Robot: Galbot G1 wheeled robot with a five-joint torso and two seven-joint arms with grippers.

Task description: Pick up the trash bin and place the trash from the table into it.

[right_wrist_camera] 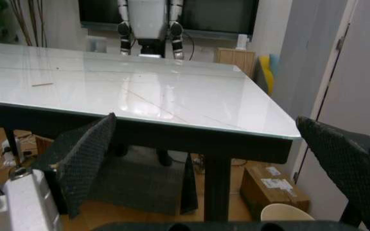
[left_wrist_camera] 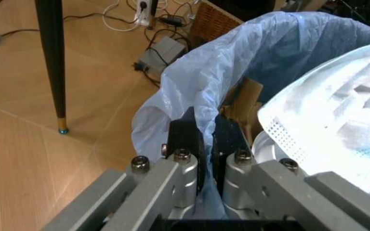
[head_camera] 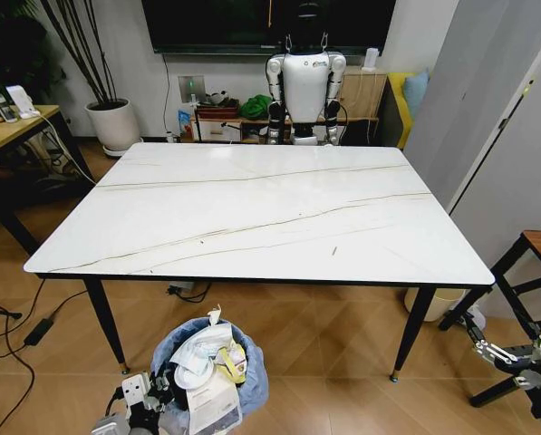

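On the wooden floor in front of the near edge of the desk (head_camera: 261,213) stands the trash bin (head_camera: 252,367), lined with a crinkled light-blue bag (left_wrist_camera: 236,72). It sits between the desk's two near black legs, closer to the left one (head_camera: 105,322). The trash (head_camera: 207,362) is heaped inside it: white crumpled papers and plastic at the top, a yellow scrap (head_camera: 231,361) on the right side, and a brown piece of carton (left_wrist_camera: 246,103) visible against the inner wall in the left wrist view.

The left end effector (left_wrist_camera: 204,139) is at the bin's near-left rim, its black fingers (left_wrist_camera: 186,132) pressed together on the bag and rim edge, one finger outside and the other inside. In the head view this left end effector (head_camera: 148,399) shows at the lower edge, touching the bin.

The right end effector (head_camera: 487,349) hangs low to the right, beyond the desk's right near leg and well apart from the bin. Its two dark textured fingers (right_wrist_camera: 85,154) stand wide apart with nothing between them, and its wrist view looks across the marble-look desk top (right_wrist_camera: 146,91).

A cream cylindrical bin (head_camera: 438,304) stands on the floor beside the right leg.
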